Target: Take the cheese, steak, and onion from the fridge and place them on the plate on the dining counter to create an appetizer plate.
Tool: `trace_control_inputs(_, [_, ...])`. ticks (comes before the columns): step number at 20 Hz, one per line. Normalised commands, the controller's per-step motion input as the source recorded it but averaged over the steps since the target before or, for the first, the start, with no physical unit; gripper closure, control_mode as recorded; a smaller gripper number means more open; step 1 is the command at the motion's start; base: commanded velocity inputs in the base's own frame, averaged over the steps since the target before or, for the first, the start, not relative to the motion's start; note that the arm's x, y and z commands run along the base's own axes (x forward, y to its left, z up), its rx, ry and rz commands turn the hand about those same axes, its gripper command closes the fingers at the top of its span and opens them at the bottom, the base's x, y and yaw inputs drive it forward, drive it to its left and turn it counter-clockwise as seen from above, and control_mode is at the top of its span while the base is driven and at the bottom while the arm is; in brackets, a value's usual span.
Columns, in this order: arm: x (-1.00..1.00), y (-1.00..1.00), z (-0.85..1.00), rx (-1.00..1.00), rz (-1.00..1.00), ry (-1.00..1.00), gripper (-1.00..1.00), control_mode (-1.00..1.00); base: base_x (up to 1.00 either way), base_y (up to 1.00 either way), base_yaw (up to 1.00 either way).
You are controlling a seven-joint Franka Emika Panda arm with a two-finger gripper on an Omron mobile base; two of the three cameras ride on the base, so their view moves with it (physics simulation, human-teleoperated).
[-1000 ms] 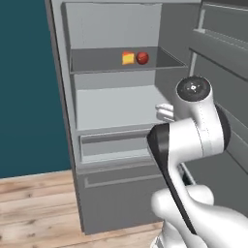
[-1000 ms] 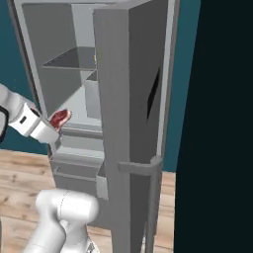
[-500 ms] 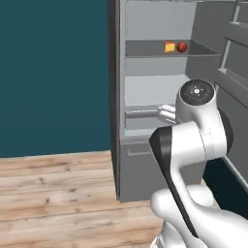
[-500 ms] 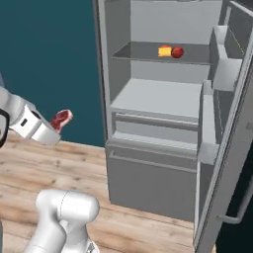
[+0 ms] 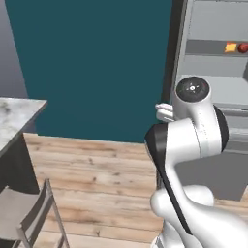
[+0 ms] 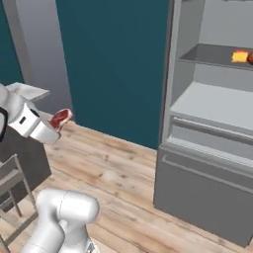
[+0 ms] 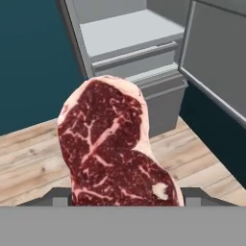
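Observation:
The steak, a red marbled slab with a pale fat rim, stands upright in my gripper, which is shut on it; the same steak hangs in the air left of the fridge. The open grey fridge keeps the cheese and the dark-red onion side by side on an upper shelf; the cheese also shows in the right base view. A corner of the marble dining counter shows at the left. The plate is out of view.
A grey chair stands by the counter's dark base at the lower left. Wooden floor lies between counter and fridge, with a teal wall behind. The fridge door hangs open at the right of the hand view.
The whole picture has shifted: the base has swung left, the fridge slid to the right edge, and the counter and chair came into view. The steak stays held.

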Motion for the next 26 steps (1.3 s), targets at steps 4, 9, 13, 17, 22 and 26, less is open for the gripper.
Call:
trace_control_inputs(4, [0.0,0.0,0.0,0.0,0.0,0.0,1.0,1.0,-0.37,0.15,0.51])
trace_control_inputs(9, [0.0,0.0,0.0,0.0,0.0,0.0,1.0,1.0,-0.45,0.14,0.52])
trace_control_inputs(13, [0.0,0.0,0.0,0.0,0.0,0.0,1.0,1.0,-0.45,0.27,0.54])
trace_control_inputs(17, [0.0,0.0,0.0,0.0,0.0,0.0,1.0,1.0,-0.37,0.32,0.55])
trace_control_inputs(22, [0.0,0.0,0.0,0.0,0.0,0.0,1.0,1.0,-0.25,0.33,0.55])
trace_control_inputs(26, [0.0,0.0,0.0,0.0,0.0,0.0,1.0,1.0,-0.23,0.38,0.55])
